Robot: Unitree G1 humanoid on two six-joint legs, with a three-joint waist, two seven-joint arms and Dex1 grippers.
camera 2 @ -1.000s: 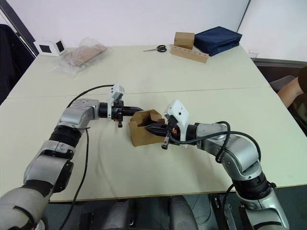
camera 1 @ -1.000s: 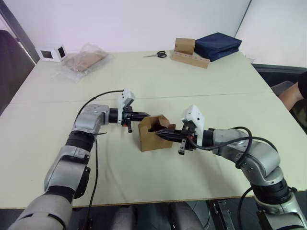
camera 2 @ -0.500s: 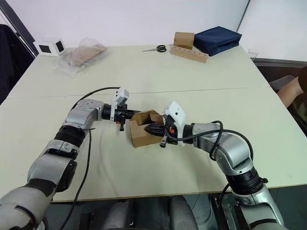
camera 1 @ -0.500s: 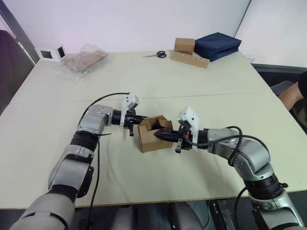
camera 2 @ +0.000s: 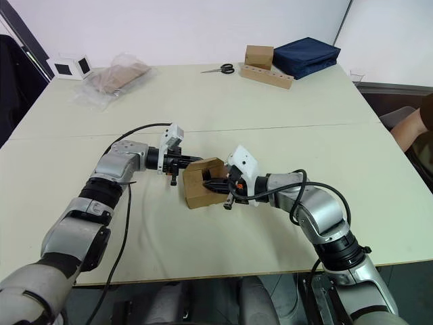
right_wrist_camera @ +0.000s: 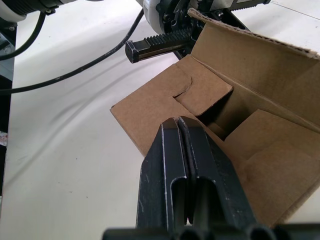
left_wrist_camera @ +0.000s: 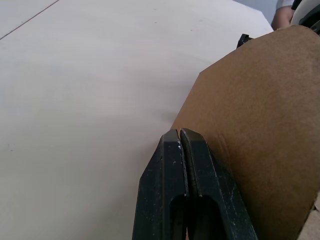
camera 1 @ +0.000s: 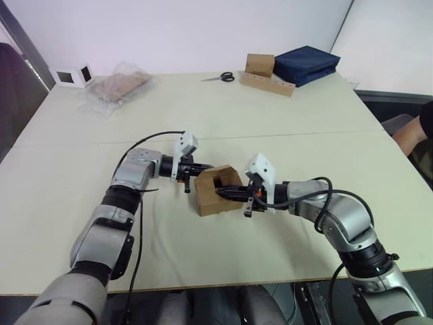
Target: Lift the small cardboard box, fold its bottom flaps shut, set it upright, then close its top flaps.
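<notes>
The small cardboard box (camera 1: 215, 198) stands on the table with its open end up. My left gripper (camera 1: 206, 168) is shut, its tip (left_wrist_camera: 180, 133) pressed against the outside of a top flap (left_wrist_camera: 255, 95) that leans over the opening. From the other side my right gripper (camera 1: 222, 193) is also shut, and its tip (right_wrist_camera: 177, 120) rests on the inner flaps at the box's mouth. One flap with a small tuck tab (right_wrist_camera: 200, 92) lies folded inward just past it. The bottom flaps are hidden under the box.
At the table's far side lie scissors (camera 1: 220, 77), a squarer brown box (camera 1: 260, 64) on a long cardboard strip (camera 1: 269, 84) and a navy bag (camera 1: 306, 64). Far left sit a plastic bag of cardboard (camera 1: 118, 86) and a small white box (camera 1: 73, 74). A person's arm (camera 1: 413, 135) shows at the right edge.
My left gripper has pushed rightward and the flap has tipped from upright to leaning over the opening. My right gripper has slid further left into the box's mouth.
</notes>
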